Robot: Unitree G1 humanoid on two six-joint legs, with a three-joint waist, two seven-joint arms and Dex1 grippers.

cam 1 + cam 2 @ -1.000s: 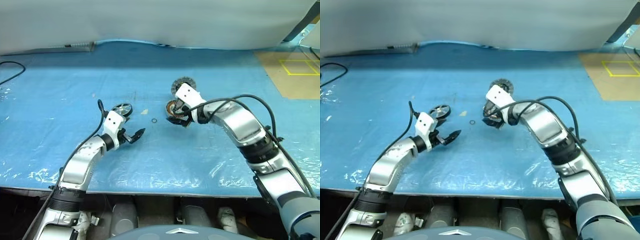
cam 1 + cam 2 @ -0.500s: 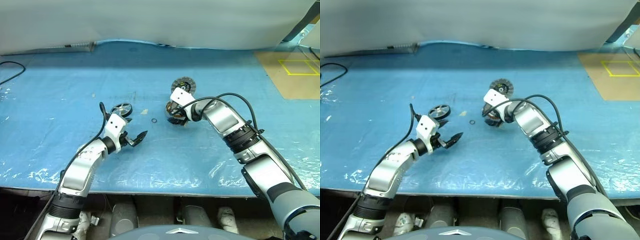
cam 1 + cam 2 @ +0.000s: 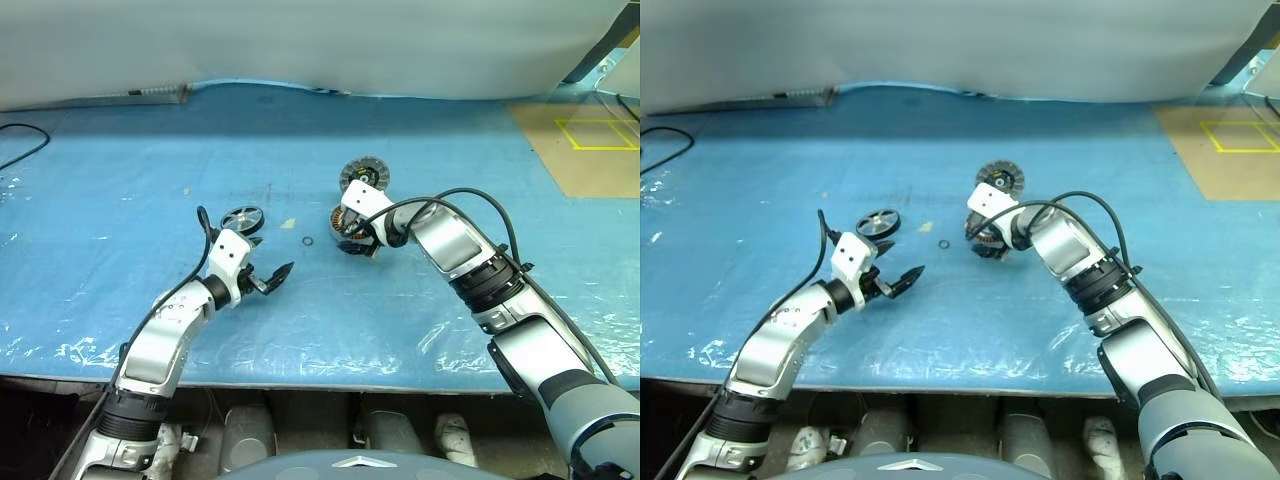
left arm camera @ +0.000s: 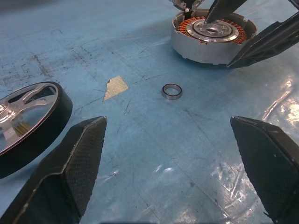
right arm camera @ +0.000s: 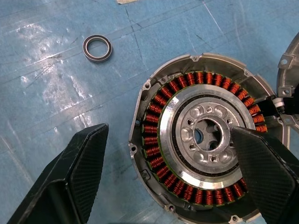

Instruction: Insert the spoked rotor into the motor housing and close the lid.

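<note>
The motor housing, a silver drum with copper windings, lies face up on the blue sheet. My right gripper hangs open just above it. One finger is over the housing's rim and the other is over the sheet beside it. The grey ribbed lid lies just behind the housing. The spoked rotor lies flat to the left, close to my left gripper, which is open and holds nothing.
A small ring washer lies on the sheet between the rotor and the housing. A bit of tan tape sits near it. A brown board with yellow lines is at the far right, and a black cable at the far left.
My right gripper has sunk a little toward the housing and turned, so more of the lid shows behind it. The left gripper and the parts have stayed put.
</note>
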